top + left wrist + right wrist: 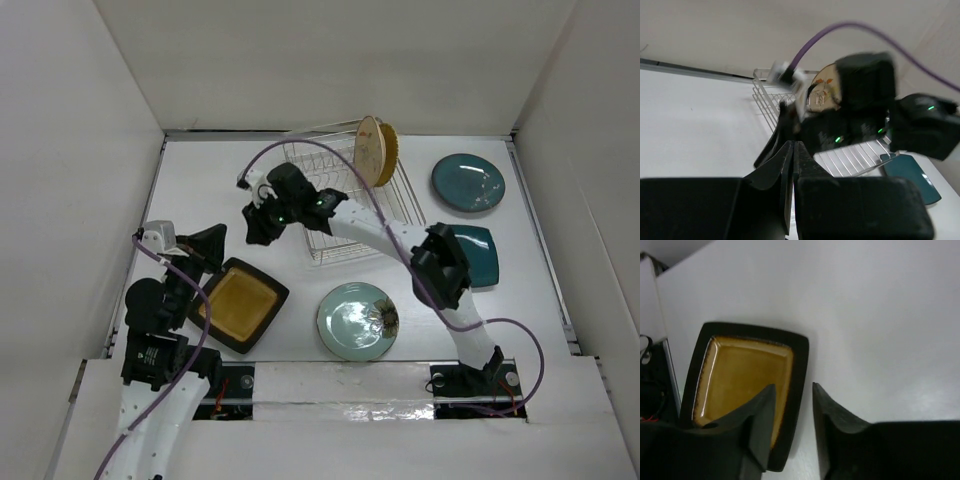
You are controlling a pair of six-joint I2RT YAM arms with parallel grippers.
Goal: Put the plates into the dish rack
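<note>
We note the right claw partly open over the mustard plate, near-left table corner; left claw closed, empty.

The left end effector is pinched closed; the right end effector, arm reaching leftward, stands parted.

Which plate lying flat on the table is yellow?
The square mustard plate with the black rim, at the near left. The pale green plate, round teal plate and square teal plate also lie flat, but none is yellow.
</note>
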